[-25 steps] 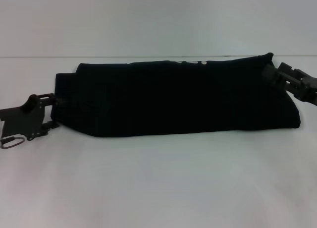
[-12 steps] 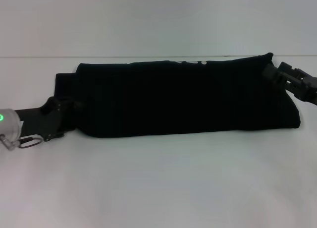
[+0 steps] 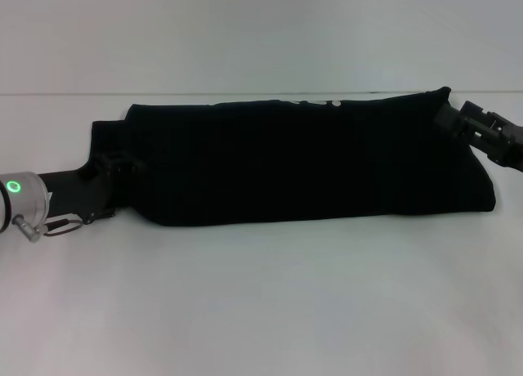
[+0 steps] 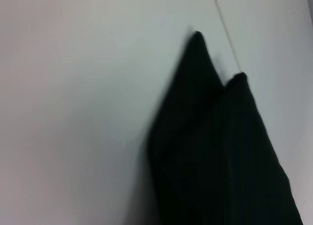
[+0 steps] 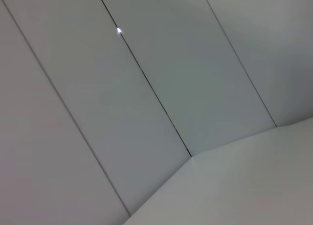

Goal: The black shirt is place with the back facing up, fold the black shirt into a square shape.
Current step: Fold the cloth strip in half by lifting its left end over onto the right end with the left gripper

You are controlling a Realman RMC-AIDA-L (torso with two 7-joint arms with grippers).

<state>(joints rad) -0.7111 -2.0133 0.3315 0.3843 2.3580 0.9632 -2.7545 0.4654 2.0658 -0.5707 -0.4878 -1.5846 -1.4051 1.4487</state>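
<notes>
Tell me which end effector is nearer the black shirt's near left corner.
Left. The left end effector sits right at that corner of the black shirt, while the right end effector is at the shirt's far right end.

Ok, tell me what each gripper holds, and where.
Cannot be told: left gripper meets the black shirt at its left end, right gripper at its far right corner.

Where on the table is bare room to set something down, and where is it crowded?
Free: the wide white table strip in front of the shirt, and a thin strip behind it. Crowded: the shirt's two ends, where the left gripper and the right gripper sit.
</notes>
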